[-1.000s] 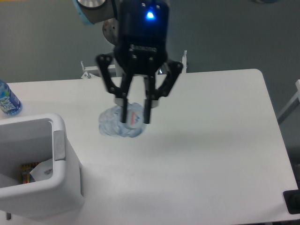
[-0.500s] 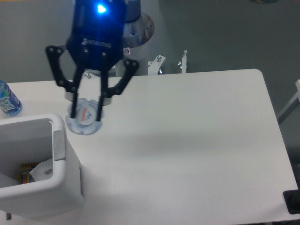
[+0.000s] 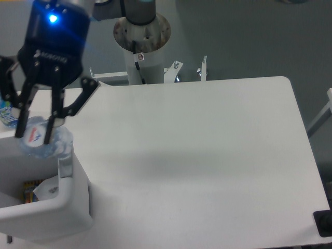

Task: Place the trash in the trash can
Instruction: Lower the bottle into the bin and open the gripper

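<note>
- At the left of the frame, the gripper has its fingers closed on the crushed clear bottle.
- The bottle hangs over the far rim of the trash can, lower left.
- White crumpled paper lies inside the can.
- Risk: the bottle seems to overlap the rim; released here, it might catch there and tumble onto the table.
</note>
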Robot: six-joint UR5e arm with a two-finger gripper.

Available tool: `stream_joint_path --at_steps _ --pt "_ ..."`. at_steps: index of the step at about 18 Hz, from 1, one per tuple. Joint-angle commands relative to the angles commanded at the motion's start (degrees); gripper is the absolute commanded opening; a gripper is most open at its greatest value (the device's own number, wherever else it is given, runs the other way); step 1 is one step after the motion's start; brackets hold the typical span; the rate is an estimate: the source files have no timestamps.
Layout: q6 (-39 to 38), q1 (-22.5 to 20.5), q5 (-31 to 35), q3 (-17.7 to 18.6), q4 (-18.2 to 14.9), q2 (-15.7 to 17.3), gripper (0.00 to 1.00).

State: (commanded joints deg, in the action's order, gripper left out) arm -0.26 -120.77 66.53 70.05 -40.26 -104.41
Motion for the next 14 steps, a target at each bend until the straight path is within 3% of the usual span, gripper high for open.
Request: stream_joint_path --at_steps 10,14 --pt "-0.09 2.99 0.0 -0.09 0.0 -1.85 0.0" --pt "0.0 3.96 0.09 0.18 0.0 -4.04 0.0"
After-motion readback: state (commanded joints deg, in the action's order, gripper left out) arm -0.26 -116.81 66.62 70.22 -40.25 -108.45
